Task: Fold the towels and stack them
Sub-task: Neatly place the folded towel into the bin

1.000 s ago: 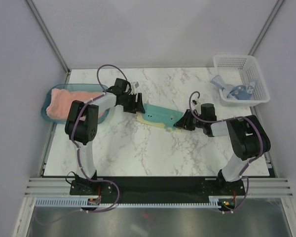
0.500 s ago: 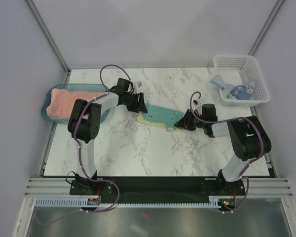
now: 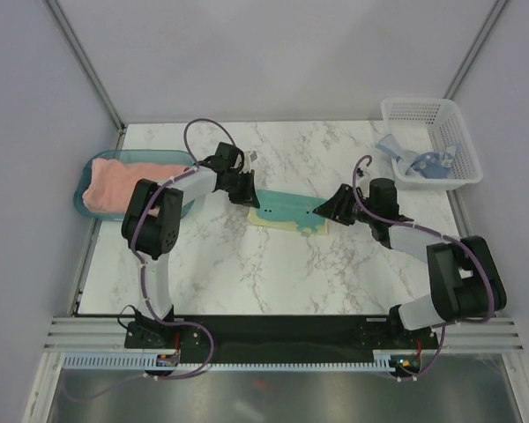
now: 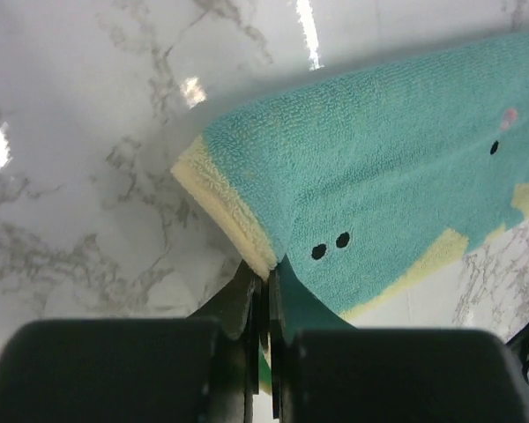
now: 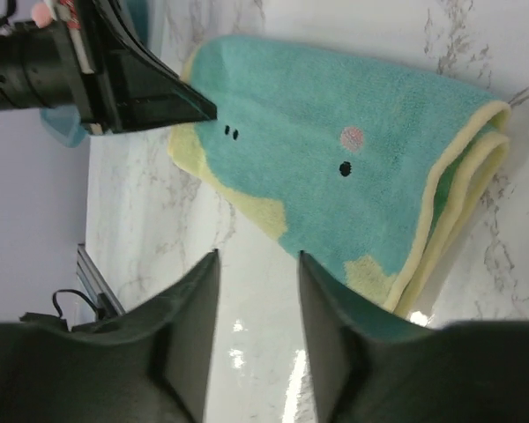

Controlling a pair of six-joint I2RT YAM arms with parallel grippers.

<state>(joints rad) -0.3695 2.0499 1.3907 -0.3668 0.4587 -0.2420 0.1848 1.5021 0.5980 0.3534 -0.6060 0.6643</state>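
The teal towel with pale yellow patches [image 3: 286, 211] lies folded near the middle of the table. My left gripper [image 3: 248, 196] is shut on its left corner; in the left wrist view the jaws [image 4: 266, 270] pinch the towel's folded edge [image 4: 397, 150]. My right gripper [image 3: 329, 210] stands open at the towel's right end. In the right wrist view nothing lies between its fingers [image 5: 258, 254], and the towel [image 5: 335, 185] lies just beyond them. The salmon-pink towel [image 3: 128, 183] rests folded in the teal tray. The light blue towel [image 3: 419, 161] sits crumpled in the basket.
The translucent teal tray [image 3: 81, 189] stands at the table's left edge. The white mesh basket [image 3: 463, 132] stands at the back right corner. Grey walls enclose the table on the left, back and right.
My left gripper has closed on the towel's left corner. My right gripper has opened wider and its arm has swung out to the right. The towel lies flatter and slightly further right.
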